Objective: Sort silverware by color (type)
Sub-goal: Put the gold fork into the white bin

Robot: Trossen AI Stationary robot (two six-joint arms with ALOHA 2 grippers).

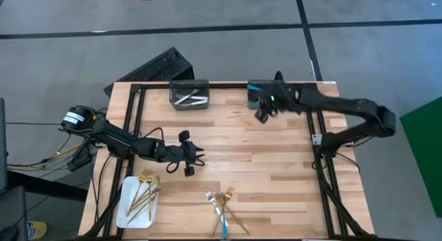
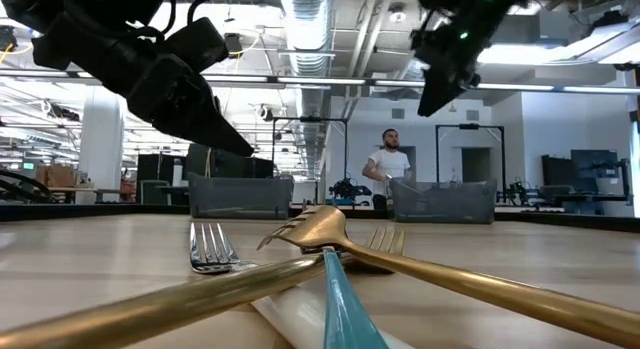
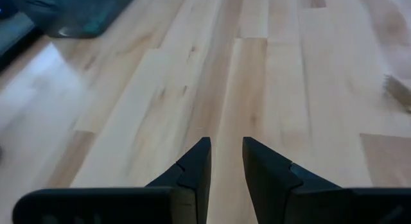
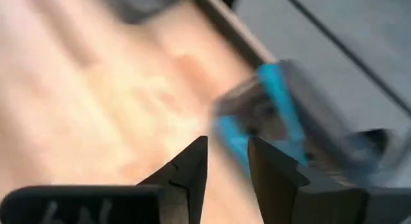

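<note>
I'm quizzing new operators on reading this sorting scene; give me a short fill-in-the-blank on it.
1. The white tray holds only ____ forks.
2. The bin at the far edge holds ____ utensils.
3. The left gripper holds ____.
4. The turquoise-handled piece in the loose pile lies near the table's ____ edge.

Missing: gold; silver; nothing; front

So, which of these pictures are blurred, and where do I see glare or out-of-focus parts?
Right wrist view: heavy motion blur smears the turquoise utensils and their bin. Left wrist view: fairly clear, with pale glare on the wooden table. Low view: the nearest gold fork is soft, ceiling lights glare. High view: evenly lit and clear.
</note>
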